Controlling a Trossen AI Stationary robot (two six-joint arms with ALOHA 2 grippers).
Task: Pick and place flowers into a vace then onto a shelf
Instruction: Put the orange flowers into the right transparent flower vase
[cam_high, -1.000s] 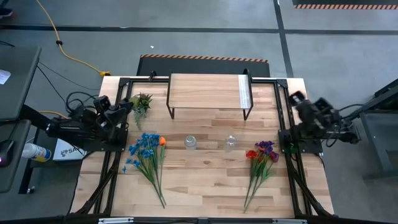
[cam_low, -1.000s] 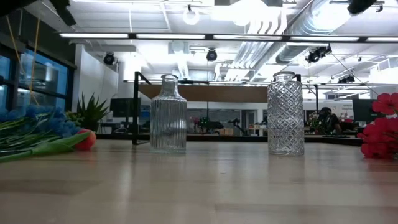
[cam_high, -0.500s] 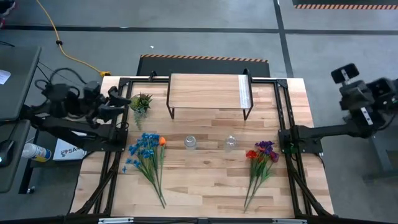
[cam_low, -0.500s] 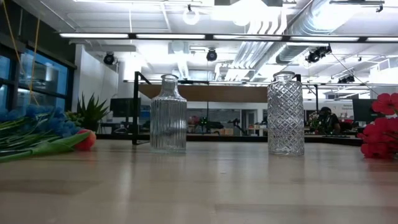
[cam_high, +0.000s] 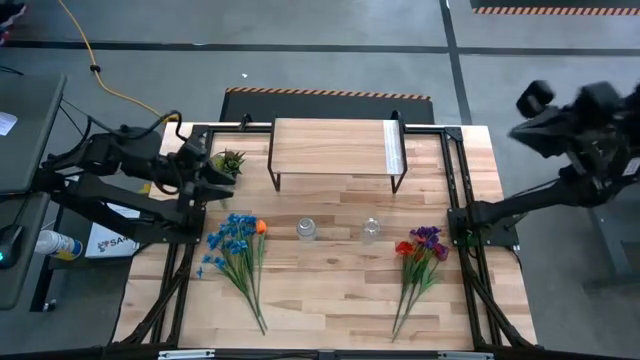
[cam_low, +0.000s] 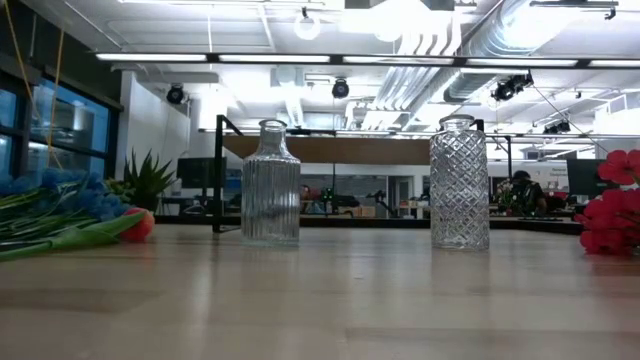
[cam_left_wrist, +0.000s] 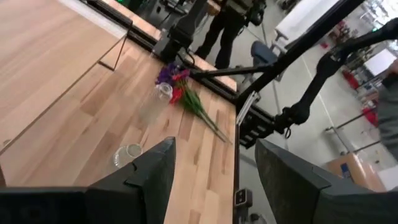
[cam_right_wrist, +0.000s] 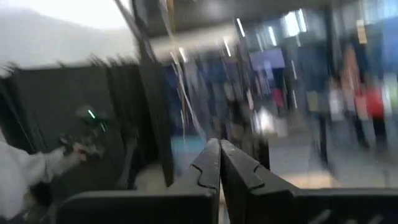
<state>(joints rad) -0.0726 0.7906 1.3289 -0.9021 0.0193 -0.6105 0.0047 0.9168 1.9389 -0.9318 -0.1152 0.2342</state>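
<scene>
Two bunches of flowers lie flat on the plank table: a blue one with an orange bloom (cam_high: 235, 245) at the left and a red and purple one (cam_high: 420, 250) at the right. Between them stand two clear glass vases, a ribbed one (cam_low: 271, 183) and a diamond-cut one (cam_low: 459, 182). The shelf (cam_high: 335, 148) stands at the far middle on black legs. My left gripper (cam_left_wrist: 214, 180) is open and raised over the table's left edge (cam_high: 215, 172), holding nothing. My right gripper (cam_right_wrist: 219, 162) is shut, high beyond the table's right edge (cam_high: 530, 120).
A small spiky potted plant (cam_high: 228, 162) stands just beside my left gripper, left of the shelf. A black metal frame (cam_high: 455, 215) runs along both sides of the table. A person (cam_left_wrist: 227, 25) stands beyond the table's right side.
Both arms have risen from their folded low pose. My left gripper has lifted and tipped up from pointing down to slanting across the table. My right gripper has climbed high and tipped up to level, swinging out past the right edge. Flowers and vases have not moved.
</scene>
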